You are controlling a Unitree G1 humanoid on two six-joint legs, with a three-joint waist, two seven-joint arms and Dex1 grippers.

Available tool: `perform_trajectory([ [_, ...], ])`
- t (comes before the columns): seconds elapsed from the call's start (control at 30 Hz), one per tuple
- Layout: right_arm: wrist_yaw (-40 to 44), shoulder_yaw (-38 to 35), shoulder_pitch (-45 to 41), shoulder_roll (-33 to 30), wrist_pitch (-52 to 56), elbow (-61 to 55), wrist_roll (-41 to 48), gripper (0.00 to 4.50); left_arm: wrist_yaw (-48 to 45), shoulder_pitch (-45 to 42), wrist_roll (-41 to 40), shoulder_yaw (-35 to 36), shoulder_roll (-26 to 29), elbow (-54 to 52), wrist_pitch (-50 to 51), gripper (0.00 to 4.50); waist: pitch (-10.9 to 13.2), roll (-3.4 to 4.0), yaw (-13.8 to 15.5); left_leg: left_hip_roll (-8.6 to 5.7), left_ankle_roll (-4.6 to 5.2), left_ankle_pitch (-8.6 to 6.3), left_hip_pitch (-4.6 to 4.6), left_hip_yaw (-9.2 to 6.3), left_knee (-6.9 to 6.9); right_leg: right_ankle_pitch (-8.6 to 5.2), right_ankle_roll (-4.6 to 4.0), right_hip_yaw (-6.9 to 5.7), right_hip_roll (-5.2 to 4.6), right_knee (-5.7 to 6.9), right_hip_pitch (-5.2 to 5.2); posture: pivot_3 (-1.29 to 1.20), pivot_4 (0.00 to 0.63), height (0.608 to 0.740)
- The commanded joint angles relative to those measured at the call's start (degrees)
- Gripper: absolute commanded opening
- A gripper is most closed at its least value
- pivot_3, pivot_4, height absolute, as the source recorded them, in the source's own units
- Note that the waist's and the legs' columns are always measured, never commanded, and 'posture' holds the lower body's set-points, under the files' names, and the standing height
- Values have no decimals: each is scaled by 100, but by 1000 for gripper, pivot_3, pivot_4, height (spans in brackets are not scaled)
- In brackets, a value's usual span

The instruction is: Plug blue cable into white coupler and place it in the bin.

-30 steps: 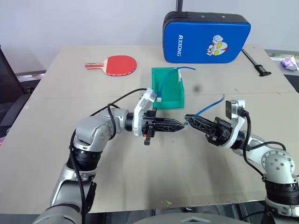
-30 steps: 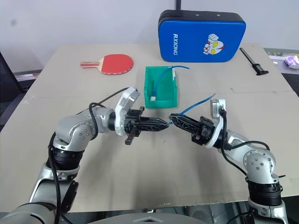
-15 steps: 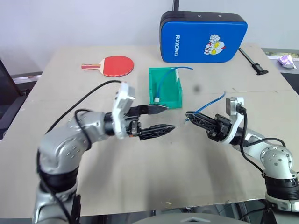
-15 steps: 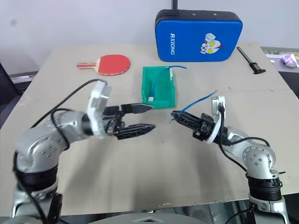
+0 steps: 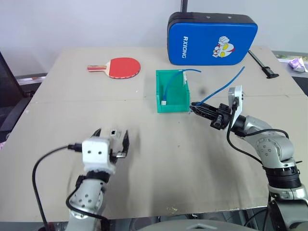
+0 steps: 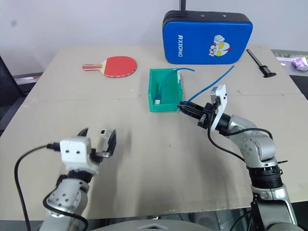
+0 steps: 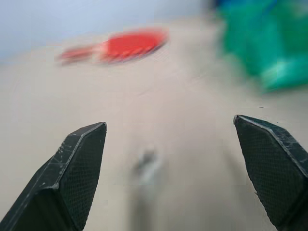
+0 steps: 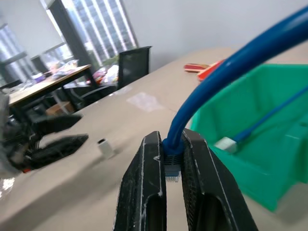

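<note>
The right hand [image 5: 196, 107] pinches the blue cable [image 5: 222, 88] beside the green bin [image 5: 172, 91], and the left hand [image 5: 111, 143] is spread wide open over the table [image 5: 192, 159].

Head stereo pair: high, angled forward and down over the beige cardboard-covered table [image 5: 159, 163]; both eyes share the whole tabletop, slightly offset. Left wrist camera: low, near the surface, facing the red table-tennis paddle [image 7: 130, 43] and green plastic bin [image 7: 262, 53]. Right wrist camera: close beside that bin [image 8: 269, 144], facing the office windows.
</note>
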Motion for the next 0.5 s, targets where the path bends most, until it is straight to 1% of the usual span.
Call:
perform_trajectory([
  [0.03,196,-5,-42,-14,-134,-319,-15,0,239,48,194,8,-239,131,-439,4375,0,0,4,-2,1,0,-1,0,0,0,0,-12,-3,0,0,0,150,728],
  [0.17,233,43,-62,44,-69,-582,70,0,209,-294,43,-9,-403,896,-588,4375,-1,2,-15,-5,4,-2,2,6,0,1,1,-19,-10,1,0,0,150,728],
  [0.3,156,13,-35,74,-43,-658,41,0,145,-676,-208,95,-547,1368,-529,4375,-1,0,-22,-2,4,-2,0,3,0,3,6,-25,-1,0,0,0,150,728],
  [0.5,31,33,69,117,-33,-785,-18,0,-25,-1177,-430,308,-403,1810,-381,4375,-1,0,-22,-1,4,-2,-1,-1,0,12,22,-29,1,1,0,0,150,728],
])
